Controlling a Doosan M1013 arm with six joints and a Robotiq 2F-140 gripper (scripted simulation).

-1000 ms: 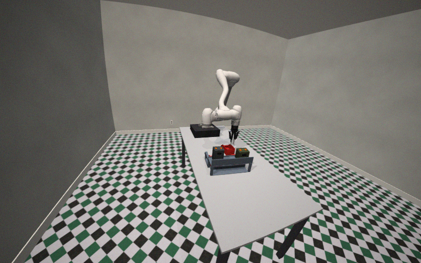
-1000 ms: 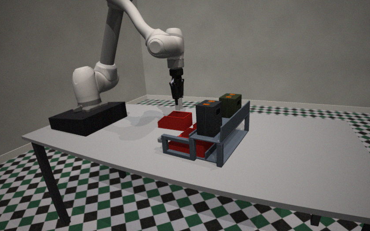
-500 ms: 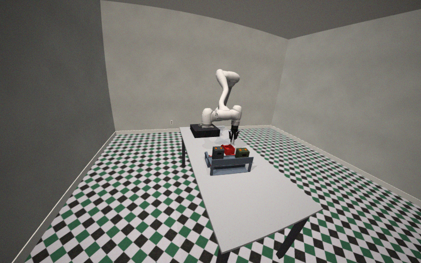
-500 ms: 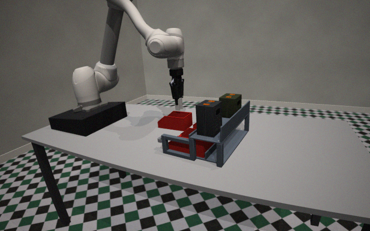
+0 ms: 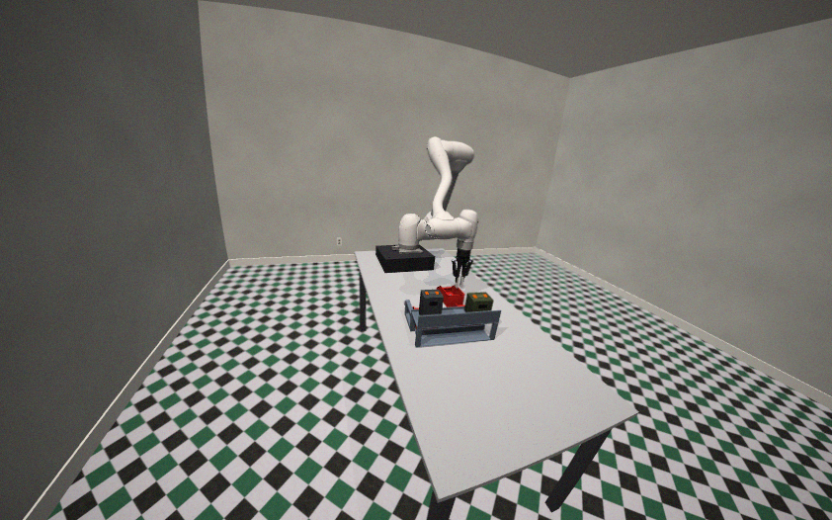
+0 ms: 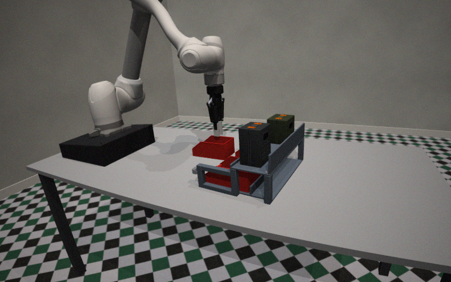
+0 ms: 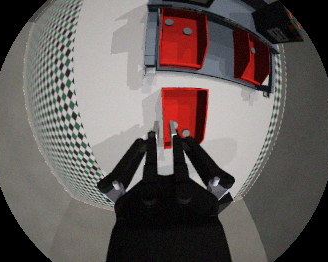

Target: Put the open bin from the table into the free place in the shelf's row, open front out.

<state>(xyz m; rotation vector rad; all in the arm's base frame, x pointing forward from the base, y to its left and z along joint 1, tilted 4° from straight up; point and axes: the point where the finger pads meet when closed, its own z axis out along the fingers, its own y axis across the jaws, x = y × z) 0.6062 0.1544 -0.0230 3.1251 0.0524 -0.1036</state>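
A red open bin (image 5: 452, 297) (image 6: 210, 149) (image 7: 184, 105) stands level on the table, its low front end toward the arm's base. Two grey round parts lie in it, one partly behind a finger. My gripper (image 5: 459, 283) (image 6: 218, 131) (image 7: 163, 126) points down at the bin's side wall, fingers slightly apart, one on each side of the wall in the wrist view. Nothing looks clamped. I cannot tell how far the tips reach below the rim. The blue-grey shelf (image 6: 234, 182) (image 7: 222, 47) holds a red bin (image 7: 177, 47) at left and another (image 7: 244, 57) at right, with a bare gap between them.
A dark grey box (image 5: 431, 302) (image 6: 254, 145) (image 7: 277, 25) and a green box (image 5: 478, 302) (image 6: 279, 129) stand on the shelf's upper board, over its rear. Upright posts and rails edge the shelf. The black base block (image 5: 404, 260) (image 6: 106, 145) carries the arm.
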